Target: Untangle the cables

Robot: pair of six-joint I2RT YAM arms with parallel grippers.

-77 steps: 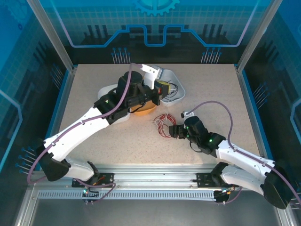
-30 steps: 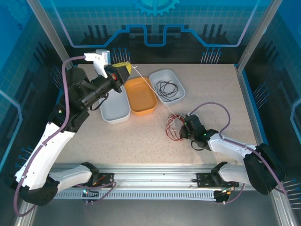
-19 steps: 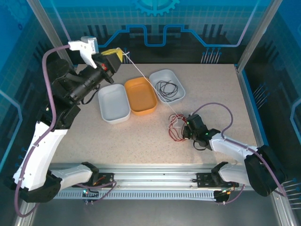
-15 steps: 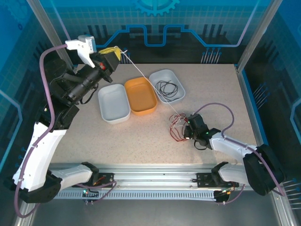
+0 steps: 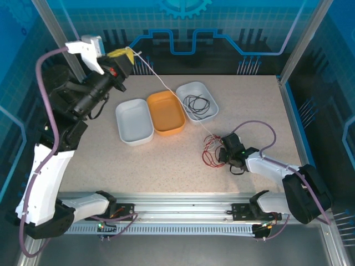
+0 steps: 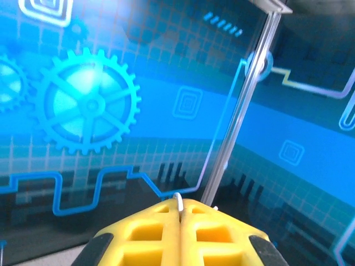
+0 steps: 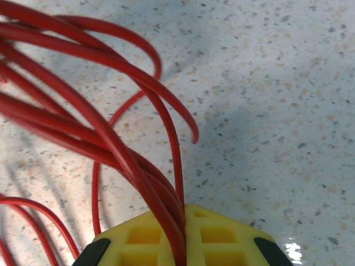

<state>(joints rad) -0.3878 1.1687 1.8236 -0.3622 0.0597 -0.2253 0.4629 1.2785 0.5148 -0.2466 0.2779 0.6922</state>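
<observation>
We are working over a speckled beige surface [image 5: 111, 166], where three shallow oval plastic trays are sitting side by side toward the back: a pale grey one [image 5: 133, 121], an orange one [image 5: 166, 113], and another pale grey one [image 5: 183, 91] holding the thin black cable coil [image 5: 195, 102]. We are holding our left tool [image 5: 126, 54] high above the far left corner. Its yellow fingers [image 6: 161, 227] are pressed together on the thin white cable [image 5: 166, 86], which is stretching taut above the trays down to the tangle. Our right tool [image 5: 220, 153] is lying low, pinching the looped thin red cable [image 7: 111, 138].

left end effector [image 6: 181, 215] closed tight, white cable [image 6: 178, 200] nipped in its seam, blue gear-printed wall [image 6: 89, 105] behind
</observation>
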